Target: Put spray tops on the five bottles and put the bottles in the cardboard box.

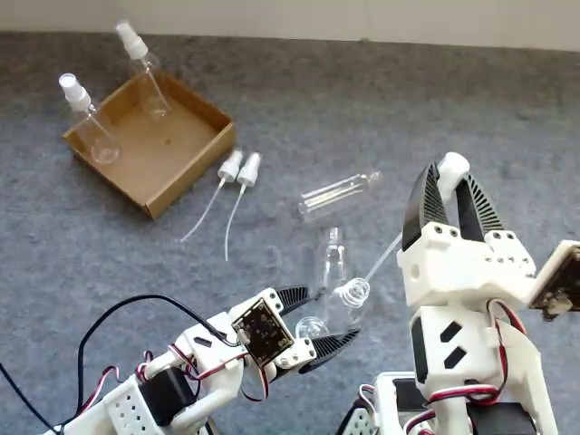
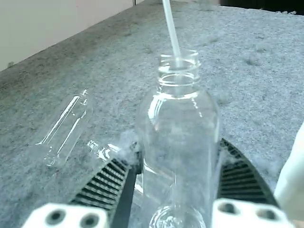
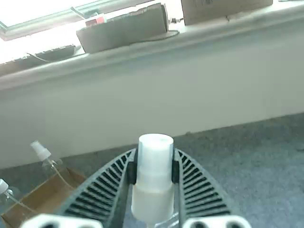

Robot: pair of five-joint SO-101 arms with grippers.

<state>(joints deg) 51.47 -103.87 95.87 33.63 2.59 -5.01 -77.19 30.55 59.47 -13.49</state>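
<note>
Well apart from the box (image 1: 186, 186), the left gripper (image 1: 328, 315) clamps the bottle (image 1: 332, 272) near upright and the right gripper (image 1: 450, 177) pinches a top (image 1: 452, 168), its tube (image 1: 381, 258) entering the neck, so I'd lower it straight, bottle steady, then twist.

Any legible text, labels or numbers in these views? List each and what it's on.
None readable.
Boxes on the ledge: a red label and faint marks, too blurred to read.
Bottle, spray top, cardboard box: no print visible.
</note>
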